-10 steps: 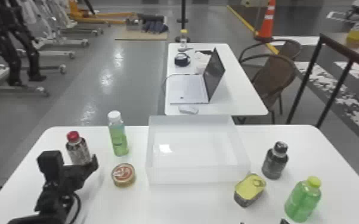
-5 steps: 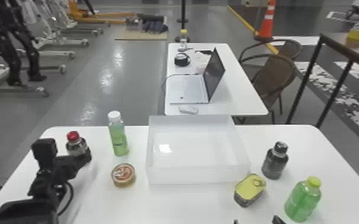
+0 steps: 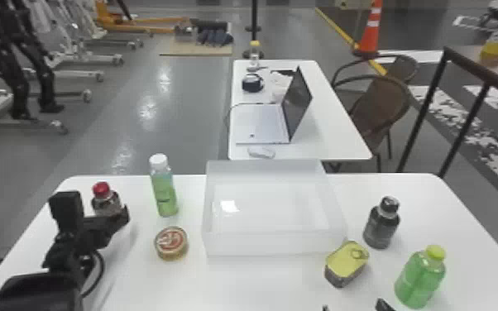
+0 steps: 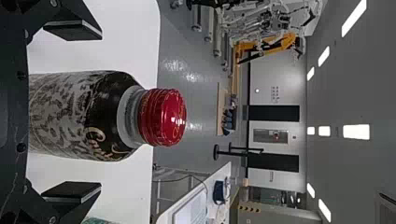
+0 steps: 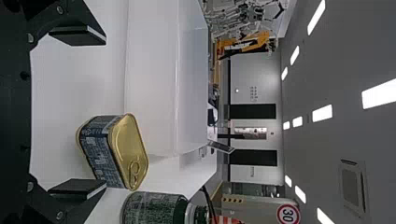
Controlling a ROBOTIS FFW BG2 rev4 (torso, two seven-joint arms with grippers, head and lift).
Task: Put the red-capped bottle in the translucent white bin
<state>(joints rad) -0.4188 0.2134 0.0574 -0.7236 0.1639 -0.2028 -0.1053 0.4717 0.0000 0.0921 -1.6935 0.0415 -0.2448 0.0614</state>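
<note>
Table (image 3: pixel 260 285): supported the bin and, near its left end, the upright target bottle.
Translucent white bin (image 3: pixel 277 245): stood empty; its rim could have caught the bottle's base if lift was insufficient.
Left gripper (image 4: pixel 100 110): released, fingers spread either side of the target; uneven closure could have tipped it.
Right gripper (image 5: pixel 105 112): released, fingers apart, holding nothing.
White-capped bottle (image 3: pixel 164 192): stood between target and bin; a low transfer risked toppling it.
Red-capped bottle (image 4: pixel 60 116): remained ungrasped; a weak grip risked slippage.
Round tin (image 3: pixel 171 244): risked displacement by a low-swinging arm.
</note>
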